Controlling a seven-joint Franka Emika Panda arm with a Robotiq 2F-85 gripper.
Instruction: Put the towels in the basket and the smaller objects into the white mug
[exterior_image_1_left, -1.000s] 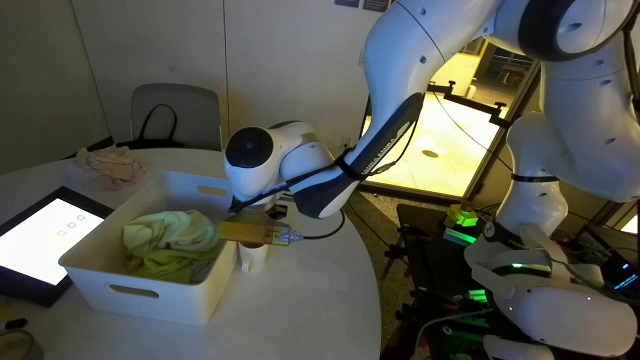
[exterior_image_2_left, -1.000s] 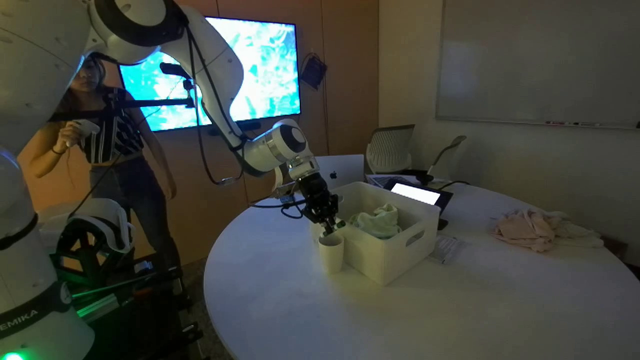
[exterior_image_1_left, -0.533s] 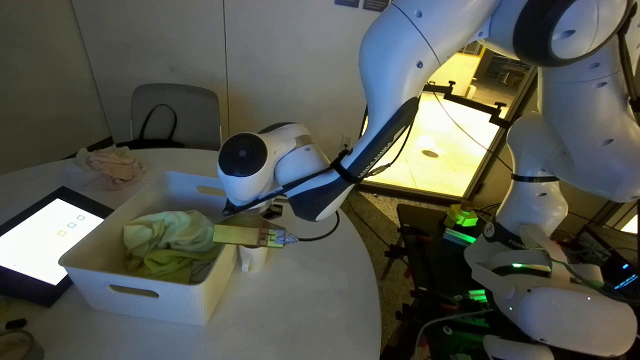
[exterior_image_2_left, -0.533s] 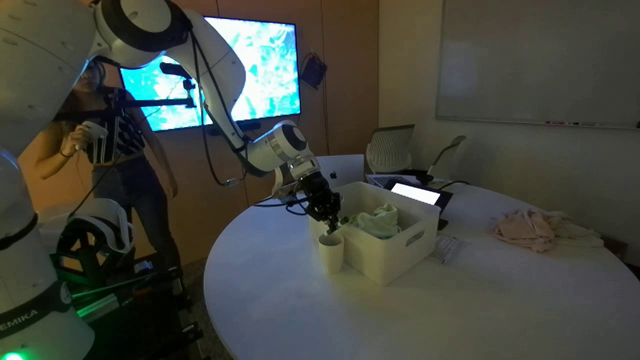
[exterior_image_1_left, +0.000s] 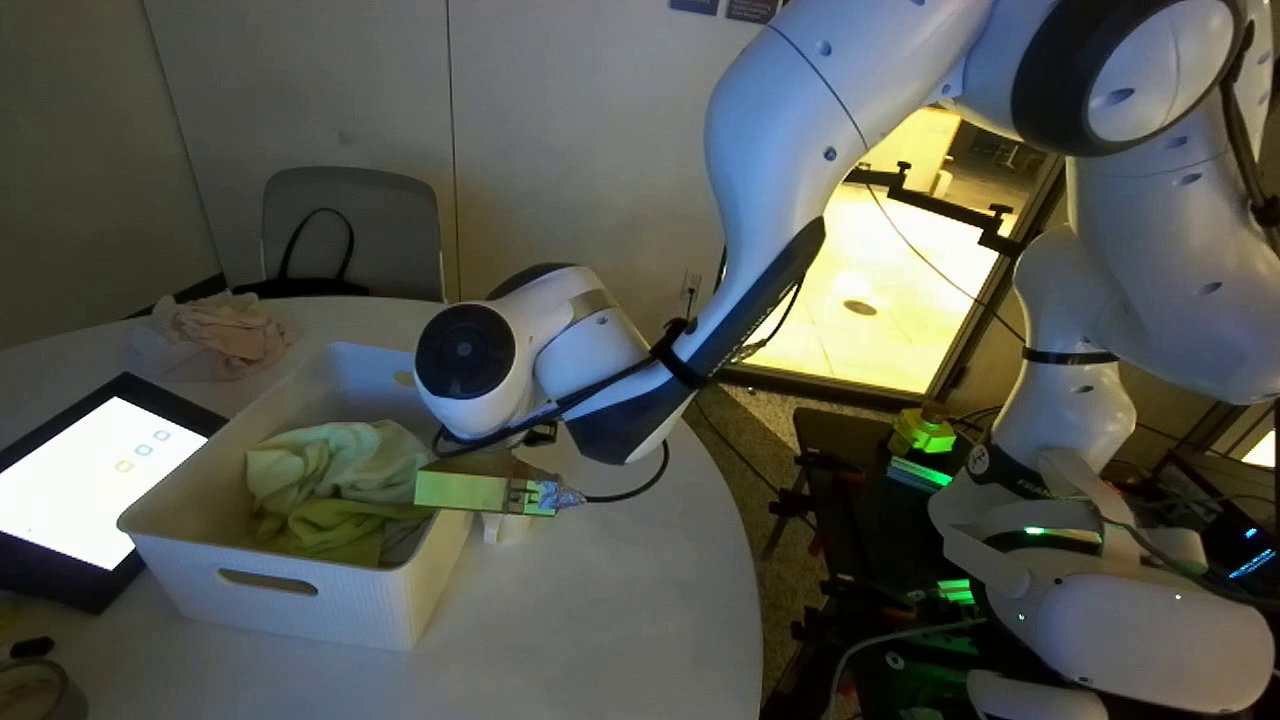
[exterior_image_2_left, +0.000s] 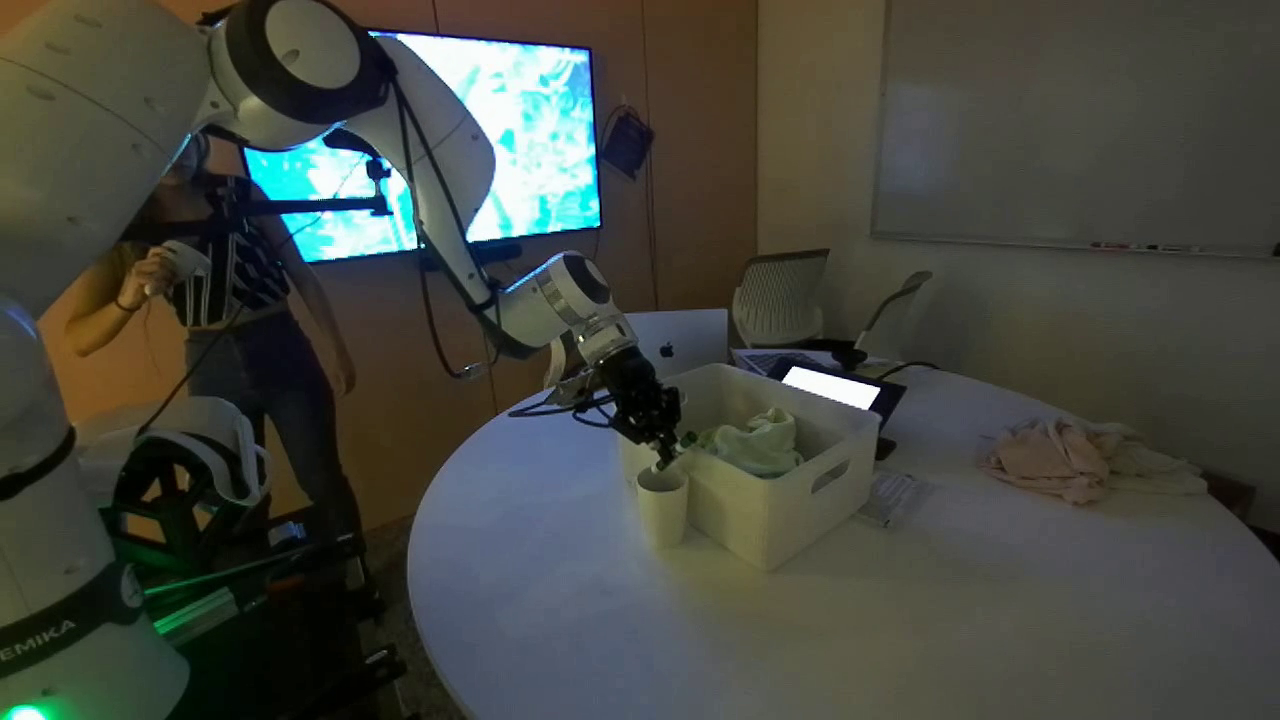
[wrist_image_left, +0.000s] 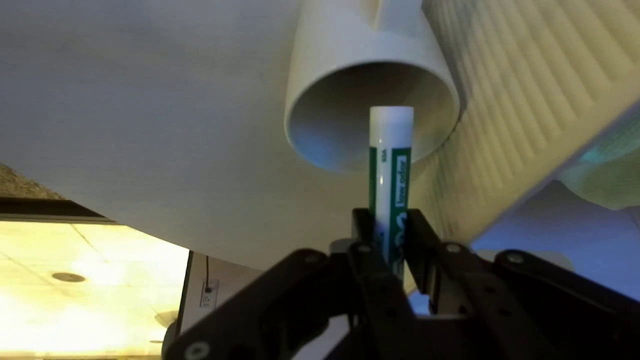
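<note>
My gripper (wrist_image_left: 387, 225) is shut on a white and green marker (wrist_image_left: 391, 155). The marker's white end overlaps the opening of the white mug (wrist_image_left: 335, 55) in the wrist view; I cannot tell how deep it reaches. In an exterior view, the gripper's fingertips (exterior_image_2_left: 662, 462) are just above the upright mug's rim (exterior_image_2_left: 662, 515). The mug stands beside the white basket (exterior_image_2_left: 735, 510); the arm partly hides the mug (exterior_image_1_left: 508, 528) in an exterior view. Light green towels (exterior_image_1_left: 340, 470) lie in the basket (exterior_image_1_left: 350, 610). A pink towel (exterior_image_2_left: 1050, 460) and a pale towel (exterior_image_2_left: 1155, 472) lie on the table.
A lit tablet (exterior_image_1_left: 80, 480) lies beside the basket. A laptop (exterior_image_2_left: 690, 340) stands behind it. A clear packet (exterior_image_2_left: 890, 497) lies by the basket. A tape roll (exterior_image_1_left: 35, 690) and a small black object (exterior_image_1_left: 32, 648) are at the table's near corner. A person (exterior_image_2_left: 240, 300) stands behind the arm.
The arm has shifted slightly toward the basket. The gripper's camera block now covers more of the mug in an exterior view. The mug, basket and towels have not moved.
</note>
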